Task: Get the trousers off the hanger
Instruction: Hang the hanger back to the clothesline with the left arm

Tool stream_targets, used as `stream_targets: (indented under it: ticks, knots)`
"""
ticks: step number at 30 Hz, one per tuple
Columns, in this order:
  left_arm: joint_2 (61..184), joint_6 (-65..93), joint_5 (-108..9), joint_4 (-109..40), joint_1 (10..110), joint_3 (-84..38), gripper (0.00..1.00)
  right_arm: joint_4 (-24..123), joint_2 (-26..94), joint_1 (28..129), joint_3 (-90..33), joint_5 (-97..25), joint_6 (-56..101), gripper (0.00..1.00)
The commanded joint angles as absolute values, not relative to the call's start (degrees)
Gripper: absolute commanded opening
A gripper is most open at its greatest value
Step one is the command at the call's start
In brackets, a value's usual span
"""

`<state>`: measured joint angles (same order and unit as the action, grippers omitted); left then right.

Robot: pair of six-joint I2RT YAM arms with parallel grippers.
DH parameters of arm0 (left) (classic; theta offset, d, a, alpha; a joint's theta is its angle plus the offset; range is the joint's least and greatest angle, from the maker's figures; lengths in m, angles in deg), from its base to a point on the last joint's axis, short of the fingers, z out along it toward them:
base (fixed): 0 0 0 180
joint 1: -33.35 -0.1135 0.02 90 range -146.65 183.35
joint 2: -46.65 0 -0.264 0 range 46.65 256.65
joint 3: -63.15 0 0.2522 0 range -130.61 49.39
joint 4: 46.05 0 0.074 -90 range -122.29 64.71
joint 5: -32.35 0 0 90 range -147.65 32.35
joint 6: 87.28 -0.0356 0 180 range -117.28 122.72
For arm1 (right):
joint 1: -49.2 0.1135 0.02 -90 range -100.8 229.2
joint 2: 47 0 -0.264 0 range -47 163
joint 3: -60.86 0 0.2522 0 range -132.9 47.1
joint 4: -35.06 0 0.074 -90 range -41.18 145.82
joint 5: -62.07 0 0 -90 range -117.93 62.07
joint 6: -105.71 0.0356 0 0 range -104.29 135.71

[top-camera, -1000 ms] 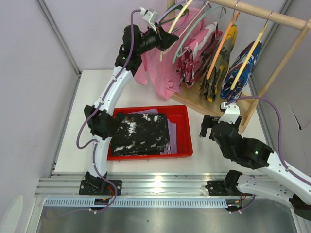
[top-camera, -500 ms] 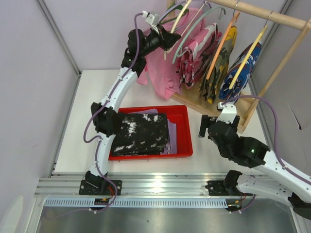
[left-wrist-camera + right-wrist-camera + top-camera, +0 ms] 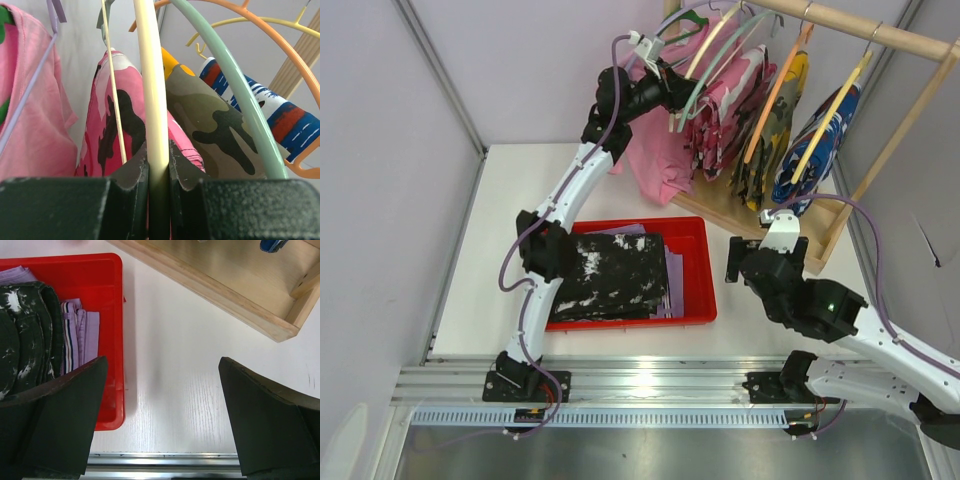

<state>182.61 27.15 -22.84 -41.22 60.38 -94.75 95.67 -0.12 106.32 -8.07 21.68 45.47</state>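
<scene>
The black white-speckled trousers lie folded in the red tray, on top of the pale lavender trousers. The right wrist view shows the black pair and the lavender pair at its left. My left gripper is raised at the rack, shut on the rod of a cream hanger that runs up between its jaws. My right gripper stands open above bare table, just right of the tray, holding nothing.
A wooden rack with a top rail and base board carries a pink shirt, a pink camouflage garment, a green camouflage one and a blue-red-white one. A mint hanger and an orange hanger crowd the cream one.
My left gripper has carried the cream hanger to the right, closer in among the hanging garments. The right arm has shifted slightly to the left, its jaws still wide.
</scene>
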Motion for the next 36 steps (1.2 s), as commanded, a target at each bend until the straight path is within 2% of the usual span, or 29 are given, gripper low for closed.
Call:
stream_targets:
  ticks: [1,15,18,21,22,24,25,26,27,28,31,36]
  knots:
    - [182.6,26.5,-23.1,-47.0,60.2,-98.4,0.0,94.4,-1.1,106.2,-8.4,24.3,45.7,0.98]
    - [185.4,30.4,-29.1,-50.8,60.6,-100.3,0.0,94.4,-0.9,106.2,-9.7,25.2,45.5,0.98]
    - [185.4,30.6,-29.1,-50.5,60.8,-99.9,0.0,87.8,-0.6,106.2,-11.3,24.9,40.2,0.98]
    - [185.0,31.4,-29.0,-50.9,60.7,-99.5,0.0,71.0,0.0,106.2,-13.2,23.3,23.1,0.94]
    - [184.8,31.5,-28.9,-50.9,60.8,-99.5,0.0,61.4,1.4,105.6,-14.8,22.5,14.9,0.85]
    - [184.3,31.7,-29.2,-51.0,60.9,-99.3,0.0,52.4,3.7,103.7,-18.0,17.5,9.2,0.71]
    - [184.0,31.6,-29.3,-51.2,60.9,-98.9,0.0,51.1,7.1,101.9,-20.0,15.3,6.7,0.6]
    - [183.7,31.4,-29.7,-51.2,60.9,-98.6,0.0,50.9,9.2,97.2,-25.3,12.7,6.4,0.53]
    - [183.2,31.3,-30.1,-51.1,60.8,-98.4,0.0,51.9,11.6,94.5,-28.7,5.2,6.4,0.47]
    - [183.0,31.5,-30.4,-50.9,60.9,-97.7,0.0,54.9,14.0,92.1,-32.4,1.3,6.5,0.37]
    - [182.8,33.3,-29.8,-50.8,60.9,-97.1,0.0,53.5,22.7,86.3,-43.6,-8.6,5.1,0.19]
    - [181.8,35.0,-27.7,-50.5,61.3,-95.5,0.0,51.6,35.8,82.7,-58.2,-19.1,-3.1,0.13]
